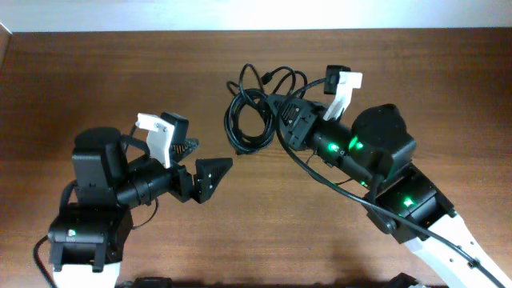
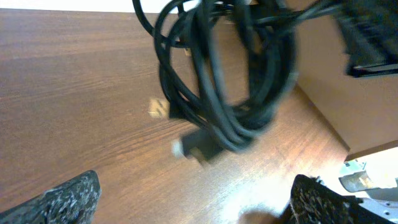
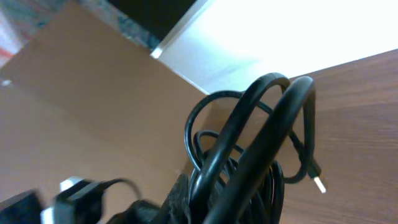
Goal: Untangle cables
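The cables (image 1: 244, 120) are a tangled bundle of thin black loops at the table's far middle. My right gripper (image 1: 278, 112) is shut on the bundle's right side. In the right wrist view the cords (image 3: 261, 137) fill the jaws (image 3: 205, 199), and a small silver-tipped plug (image 3: 318, 183) hangs to the right. My left gripper (image 1: 210, 172) is open and empty, below and left of the bundle, apart from it. In the left wrist view the loops (image 2: 230, 87) hang ahead of the open fingers (image 2: 199, 202), with a black plug (image 2: 198, 147) at their lower end.
The brown wooden table (image 1: 96, 72) runs to a white wall at the far edge. A thick black wire (image 1: 320, 172) fixed to the right arm curves across the table in front of it. The right arm's body (image 1: 376, 144) stands right of the bundle.
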Robot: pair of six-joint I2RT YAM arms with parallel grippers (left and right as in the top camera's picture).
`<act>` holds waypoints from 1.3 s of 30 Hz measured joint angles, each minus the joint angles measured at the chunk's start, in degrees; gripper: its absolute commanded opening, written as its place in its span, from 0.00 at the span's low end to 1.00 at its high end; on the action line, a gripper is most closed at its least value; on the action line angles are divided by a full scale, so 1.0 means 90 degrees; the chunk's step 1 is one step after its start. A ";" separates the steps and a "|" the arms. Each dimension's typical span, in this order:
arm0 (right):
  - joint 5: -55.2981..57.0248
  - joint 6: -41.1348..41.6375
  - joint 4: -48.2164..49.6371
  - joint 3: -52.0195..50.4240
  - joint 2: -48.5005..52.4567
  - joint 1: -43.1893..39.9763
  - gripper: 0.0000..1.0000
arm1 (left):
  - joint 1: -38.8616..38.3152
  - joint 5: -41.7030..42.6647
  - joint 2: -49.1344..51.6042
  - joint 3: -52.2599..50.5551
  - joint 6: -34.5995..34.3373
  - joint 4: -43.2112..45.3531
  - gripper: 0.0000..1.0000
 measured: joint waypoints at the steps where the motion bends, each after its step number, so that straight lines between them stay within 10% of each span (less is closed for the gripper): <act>1: -0.0253 0.0240 0.0012 0.0029 -0.0019 0.0000 0.04 | 0.0000 0.0000 0.0044 0.0000 0.0044 0.0041 0.99; 6: -0.0670 0.0663 0.0000 0.0046 -0.0019 0.0000 0.04 | 0.0000 0.0867 0.0124 -0.0002 -0.0090 0.2300 0.77; 11: -0.0831 0.0942 0.0578 0.0058 -0.0019 0.0000 0.04 | 0.0000 0.1059 0.0355 0.0000 -0.0284 0.2222 0.84; 12: -0.0930 0.0996 0.0697 0.0058 -0.0019 0.0000 0.04 | 0.0000 0.1059 0.0432 0.0000 -0.0328 0.2215 0.24; 13: -0.1032 0.1090 0.0760 0.0061 -0.0024 0.0000 0.04 | 0.0000 0.1061 0.0510 0.0000 -0.0403 0.2212 0.00; 27: -0.0865 0.2096 0.3058 0.0119 -0.0073 -0.0415 0.04 | 0.0000 0.0124 0.0695 0.0024 -0.0901 0.1399 0.00; 28: -0.0835 0.2086 0.2744 0.0155 -0.0075 -0.0476 0.16 | 0.0000 0.0022 0.0697 0.0024 -0.0901 0.1375 0.00; 30: -0.0797 0.2052 0.1569 0.0211 -0.0083 -0.0959 0.72 | 0.0000 -0.0032 0.0697 0.0022 -0.0901 0.1365 0.00; 34: -0.1005 0.0746 -0.1557 0.0250 -0.0002 -0.2006 0.75 | 0.0002 0.0243 0.0403 0.0005 -0.0908 0.1926 0.00; 39: -0.2718 -0.1241 -0.1875 0.0236 0.0136 -0.2030 0.74 | 0.0000 -0.0102 -0.0289 0.0024 -0.0903 0.2475 0.00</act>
